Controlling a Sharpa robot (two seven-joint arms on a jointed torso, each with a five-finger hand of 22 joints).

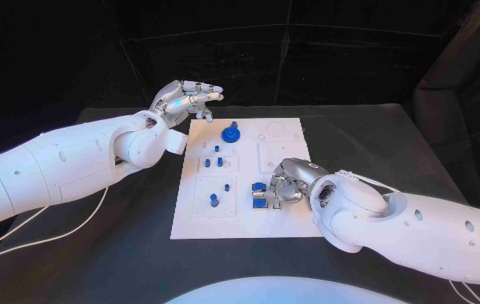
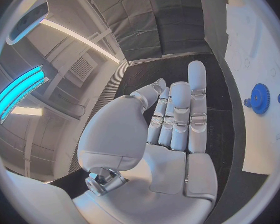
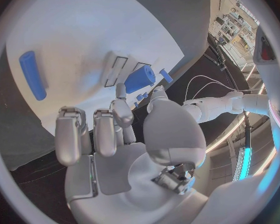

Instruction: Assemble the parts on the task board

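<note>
Task board [image 1: 285, 224]: white plate in the middle of the black table [image 1: 120, 248], long side running away from the robot; shallow square recesses in its face.
Parts near right hand: blue block cluster [image 1: 260, 196] on the board's near-middle, touching or just beside the fingertips.
Blue gear [image 1: 231, 134]: stands on the far half of the board; also seen at the board's edge in the left wrist view [image 2: 259, 98].
Small blue pegs [image 1: 213, 162]: several upright in the middle recesses; two more [image 1: 213, 199] in the near-left recess.
Blue cylinder [image 3: 140, 79]: in the right wrist view, just beyond the fingertips; a blue bar [image 3: 32, 74] lies well apart from it.
Right hand [image 1: 283, 184]: over the near-middle of the board, fingers curled down at the blue blocks; whether it actually grips one, cannot tell.
Left hand [image 1: 184, 100]: raised at the board's far-left corner, fingers straight and close together, holding nothing.
Step in hand (judged): seating or picking a blue piece at the right hand.
Doing it well: keep the piece upright, line it with its recess, press straight down, not sideways.
Edges: right hand well inside the board; the pegs stand near on its left side, so a sweep that way risks toppling them.
Open room: bare board toward the near edge and right edge; bare table on both sides for withdrawing.
</note>
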